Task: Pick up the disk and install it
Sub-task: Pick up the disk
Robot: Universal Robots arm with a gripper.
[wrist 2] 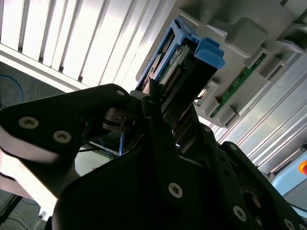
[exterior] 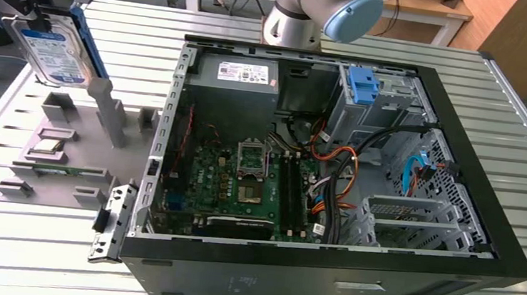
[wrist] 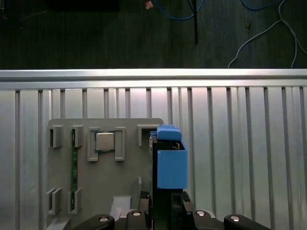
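The gripper (exterior: 26, 9) squeezes the disk (exterior: 54, 54) tight, up above the grey holder (exterior: 63, 151) on the exterior view's left (pick-up looks done). Fitting it needs careful lining-up with the drive cage (exterior: 396, 105).

exterior view: I look down from high and far, computer case (exterior: 339, 161) beside the gripper (exterior: 27, 5) | first wrist view: straight down past gripper, near | second wrist view: slanting along gripper, nearer | both wrist views share disk (wrist: 171, 165), grey rack (wrist: 105, 187) below gripper

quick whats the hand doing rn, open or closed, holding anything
hand: closed on the disk, holding it over the grey fixture
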